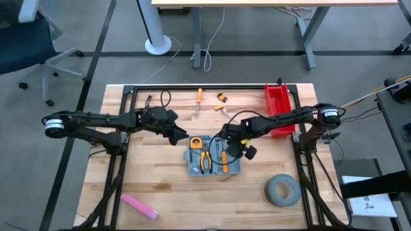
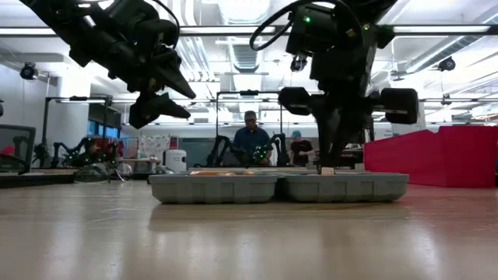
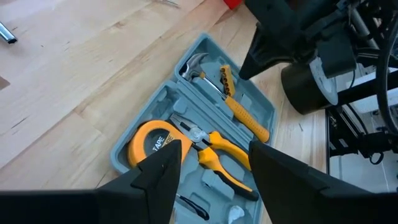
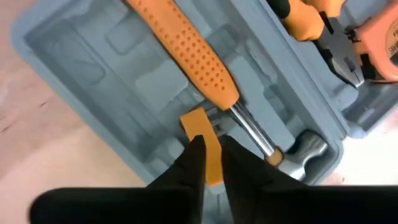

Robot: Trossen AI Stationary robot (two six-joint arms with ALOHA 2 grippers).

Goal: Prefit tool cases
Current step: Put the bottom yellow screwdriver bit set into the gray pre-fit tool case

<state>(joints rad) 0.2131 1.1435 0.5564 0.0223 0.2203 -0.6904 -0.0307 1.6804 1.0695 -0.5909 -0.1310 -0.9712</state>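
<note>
The open case [image 1: 214, 156] lies mid-table, already holding hammer [image 3: 230, 99], pliers [image 3: 214, 152] and tape measure [image 3: 152, 143]. The right gripper [image 4: 210, 163] is just above a small orange piece [image 4: 204, 140], probably a bit holder, lying in the case. The left gripper [image 3: 211, 180] hovers above, jaws spread. A screwdriver [image 1: 198, 101] near the far edge remains unplaced.

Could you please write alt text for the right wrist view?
The right tool is just above a small orange piece in the open blue-grey tool case, beside the hammer lying in its recess.

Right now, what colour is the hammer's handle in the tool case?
Orange, with a dotted grip texture, on the hammer lying in the blue-grey tool case; clearest in the right wrist view.
</note>
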